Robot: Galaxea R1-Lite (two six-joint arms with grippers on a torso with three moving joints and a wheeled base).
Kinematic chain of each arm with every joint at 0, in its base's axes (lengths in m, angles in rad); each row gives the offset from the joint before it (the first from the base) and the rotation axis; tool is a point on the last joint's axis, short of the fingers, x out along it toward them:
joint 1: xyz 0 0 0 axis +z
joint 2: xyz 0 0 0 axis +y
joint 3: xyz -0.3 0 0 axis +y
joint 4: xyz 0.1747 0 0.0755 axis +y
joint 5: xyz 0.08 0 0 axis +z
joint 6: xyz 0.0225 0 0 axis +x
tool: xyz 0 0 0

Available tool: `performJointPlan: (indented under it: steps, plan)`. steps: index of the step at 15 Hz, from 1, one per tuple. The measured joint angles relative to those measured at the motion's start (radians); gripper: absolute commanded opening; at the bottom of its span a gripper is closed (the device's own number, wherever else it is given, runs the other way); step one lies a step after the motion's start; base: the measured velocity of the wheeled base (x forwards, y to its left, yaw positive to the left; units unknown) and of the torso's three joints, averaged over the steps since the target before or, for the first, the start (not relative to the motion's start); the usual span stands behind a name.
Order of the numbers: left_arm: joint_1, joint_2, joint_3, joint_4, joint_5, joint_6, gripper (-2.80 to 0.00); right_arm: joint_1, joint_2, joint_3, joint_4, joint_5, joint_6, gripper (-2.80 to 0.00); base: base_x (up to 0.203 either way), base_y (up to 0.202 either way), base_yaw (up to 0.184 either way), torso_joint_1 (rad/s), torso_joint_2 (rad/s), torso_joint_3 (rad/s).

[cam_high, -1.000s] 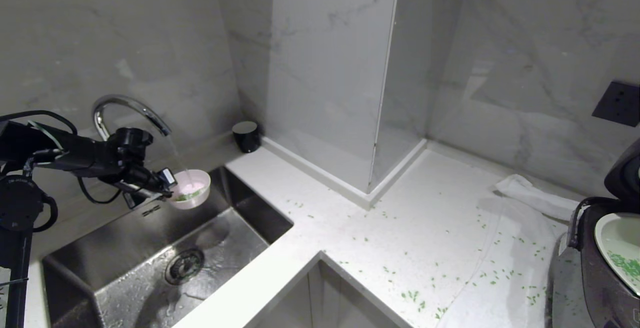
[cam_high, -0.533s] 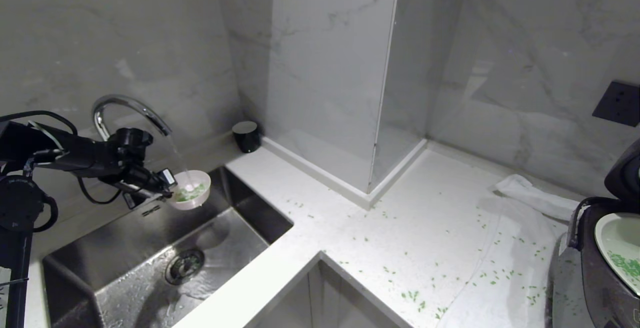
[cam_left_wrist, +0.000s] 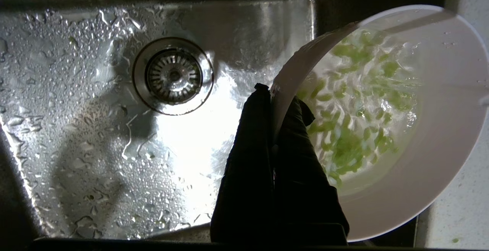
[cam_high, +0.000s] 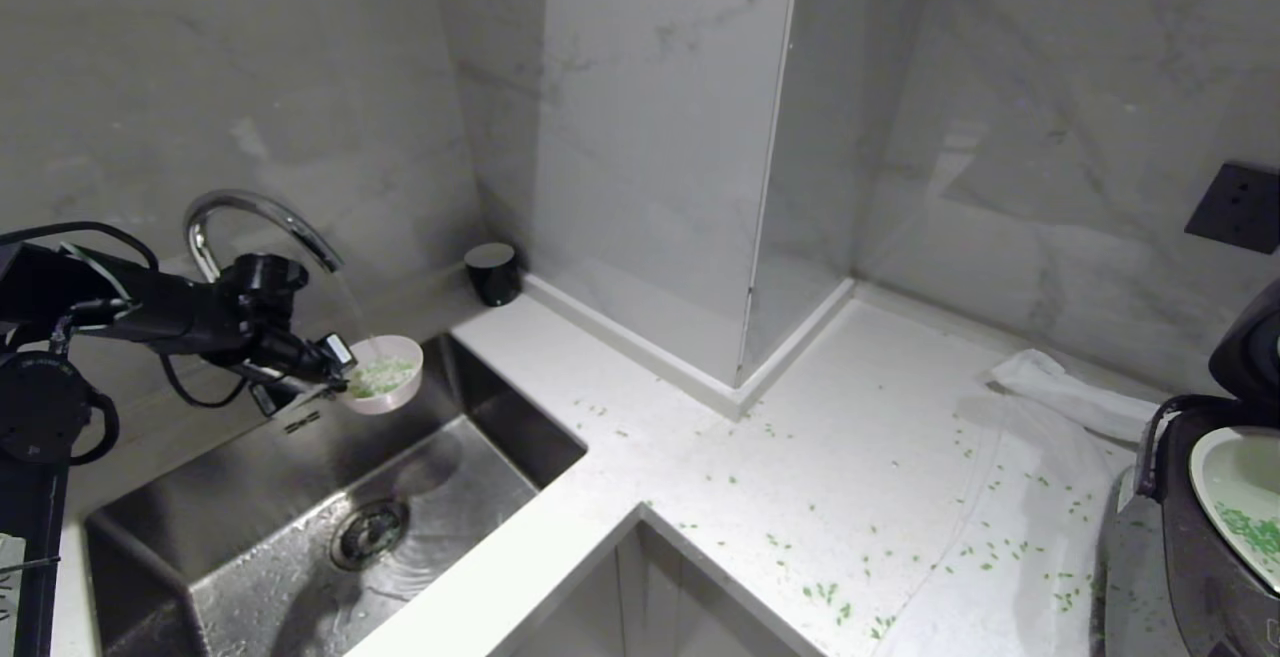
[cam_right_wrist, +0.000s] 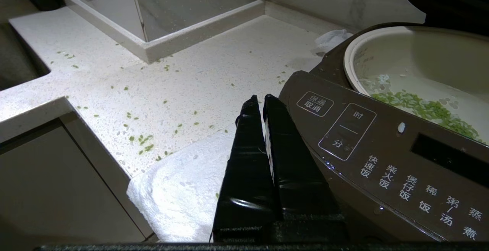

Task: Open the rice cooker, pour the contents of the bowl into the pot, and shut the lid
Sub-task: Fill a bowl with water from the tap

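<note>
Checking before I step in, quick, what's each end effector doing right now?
Left end effector: shut on the bowl rim, over the sink.
Right end effector: shut, empty, beside the rice cooker.

The bowl (cam_high: 384, 388) hangs over the sink (cam_high: 300, 527), rice cooker (cam_high: 1210, 537) far right.

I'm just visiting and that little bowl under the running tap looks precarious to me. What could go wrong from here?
1. The left gripper pinches only the rim of the bowl, which is filling with water; it might tip or slip into the sink.
2. Water could wash the green grains over the edge and down the drain.
3. The open rice cooker stands far across a counter already strewn with grains; carrying could spill more.
</note>
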Motion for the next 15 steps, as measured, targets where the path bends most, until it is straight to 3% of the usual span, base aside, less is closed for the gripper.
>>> performJointPlan:
  steps: [3, 15]
  plan:
    - [-0.003, 0.000, 0.014, 0.001, -0.038, 0.003, -2.80, 0.000, 0.000, 0.000, 0.000, 0.000, 0.000, -2.80, 0.000, 0.000, 0.000, 0.000, 0.00, 0.000]
    - [-0.006, 0.003, 0.017, 0.004, -0.031, 0.005, -2.80, 0.000, 0.000, 0.000, 0.000, 0.000, 0.000, -2.80, 0.000, 0.000, 0.000, 0.000, 0.00, 0.000]
